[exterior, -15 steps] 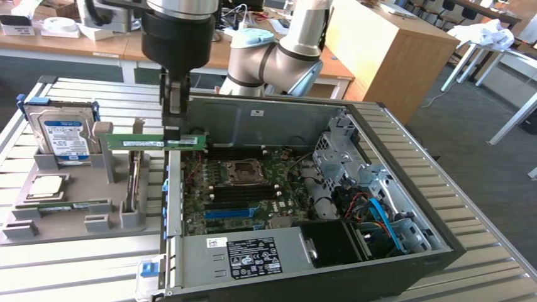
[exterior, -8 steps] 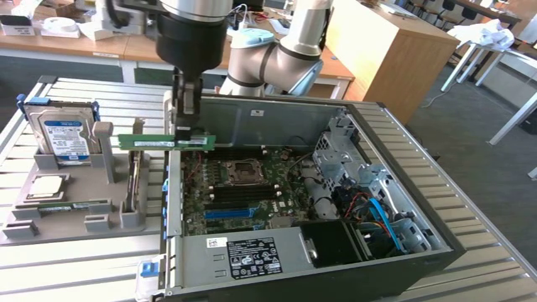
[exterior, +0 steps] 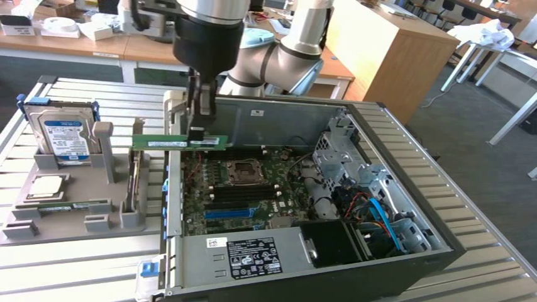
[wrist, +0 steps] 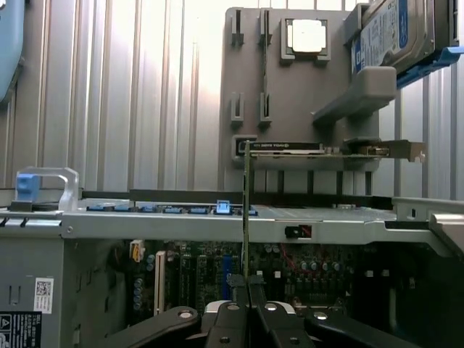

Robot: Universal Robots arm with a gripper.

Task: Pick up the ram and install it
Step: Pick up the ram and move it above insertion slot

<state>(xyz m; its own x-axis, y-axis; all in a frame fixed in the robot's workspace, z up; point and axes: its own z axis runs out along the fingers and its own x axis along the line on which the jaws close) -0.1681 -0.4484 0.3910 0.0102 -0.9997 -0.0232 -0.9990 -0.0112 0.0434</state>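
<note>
Count: I see one ram [exterior: 180, 143] in my grip, one hard drive [exterior: 63, 135], one processor [exterior: 46, 187] and one open computer case [exterior: 419, 207].
Pincer: my gripper [exterior: 199, 133] is clamped tight on the ram's upper edge, the stick level and in the air.
Ram: across the case's side wall, at 10 o'clock from the motherboard [exterior: 243, 189] in the exterior view.
Writing: none I can read on the drive or the power-supply sticker [exterior: 251, 255].
Holder: the grey fixture [exterior: 75, 223], at 9 o'clock from the case, carries the drive and processor.

No lettering legible. Black rectangular label [exterior: 254, 258] inside open black computer case [exterior: 419, 280]: tiny marks, one triangle sign. Blue-and-white label on boxy silver hard drive [exterior: 60, 135] beside case: unreadable. Pale sticker on long green ram stick [exterior: 163, 143] above case edge: unreadable.
</note>
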